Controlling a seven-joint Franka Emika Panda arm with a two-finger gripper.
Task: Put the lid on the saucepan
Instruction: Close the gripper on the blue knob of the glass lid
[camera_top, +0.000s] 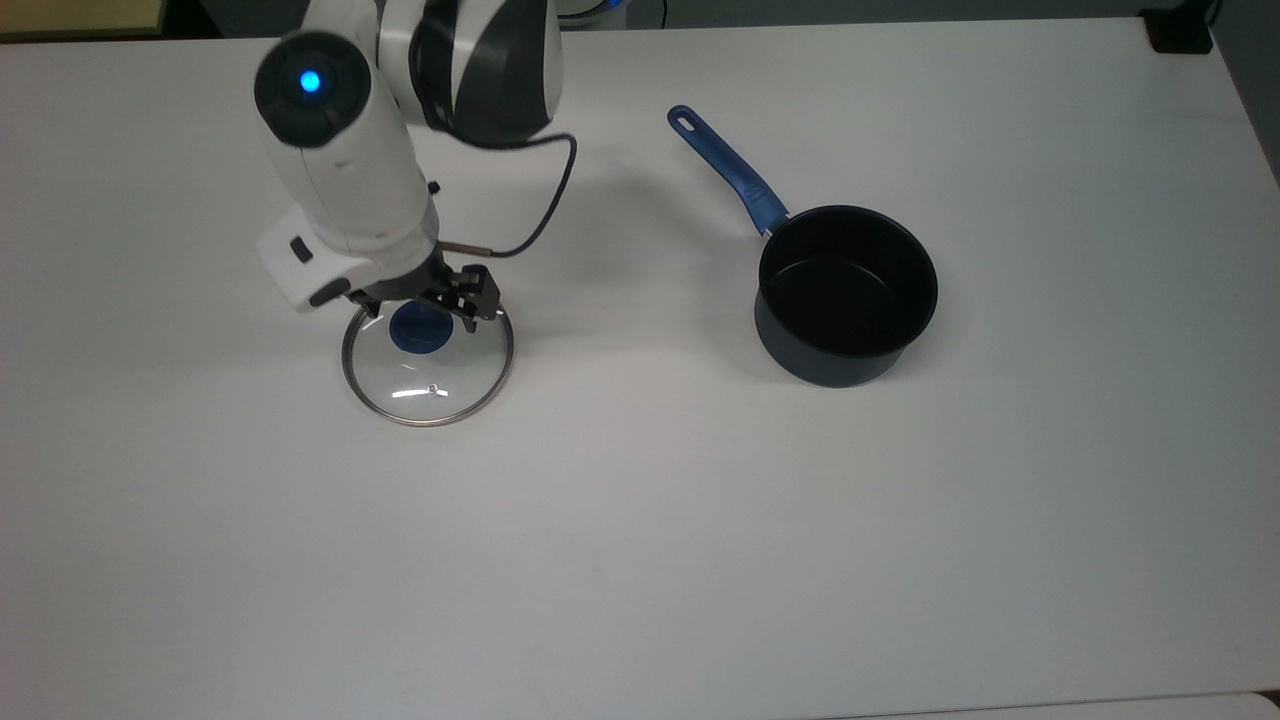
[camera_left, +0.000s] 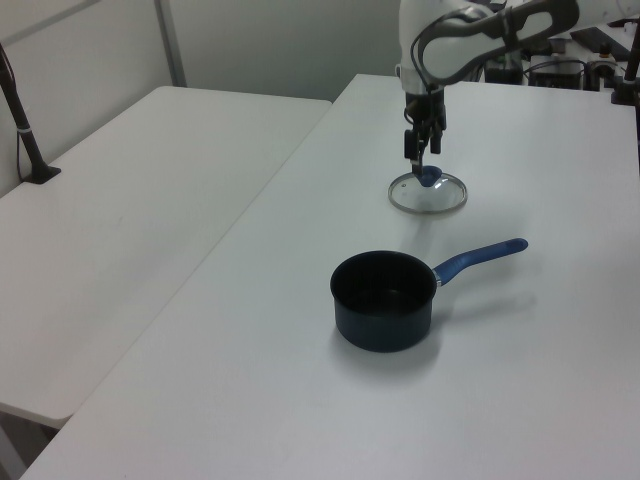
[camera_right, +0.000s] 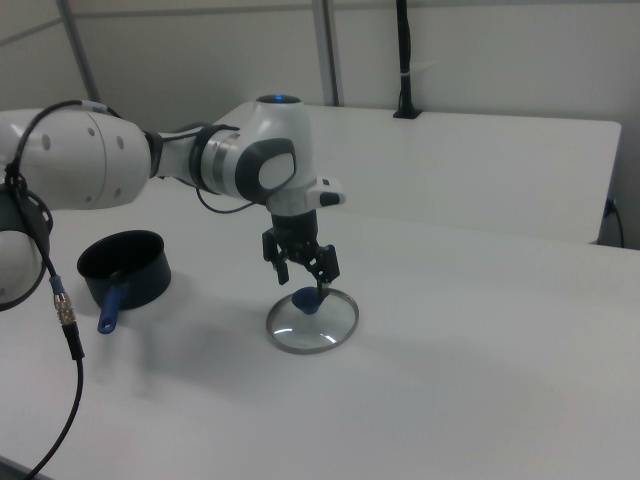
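Note:
The lid (camera_top: 430, 385), clear glass with a steel rim and a blue knob (camera_top: 420, 333), lies flat on the white table (camera_top: 640, 550) in the top view's left half. My gripper (camera_top: 422, 318) hangs open just above the knob, one finger on each side of it, not touching it as far as I can see. In the right view the gripper (camera_right: 303, 283) sits just over the lid (camera_right: 318, 330). The saucepan (camera_top: 846, 296), dark with a long blue handle (camera_top: 728, 172), stands upright and empty to the top view's right, well apart from the lid. In the left view the saucepan (camera_left: 383, 300) stands nearer than the lid (camera_left: 430, 196).
A second white table (camera_left: 130, 200) adjoins on the left view's left, with a black pole (camera_left: 22, 125) clamped at its edge. A black cable (camera_top: 545, 205) loops from the arm's wrist. A black block (camera_top: 1180, 30) sits at the top view's upper right corner.

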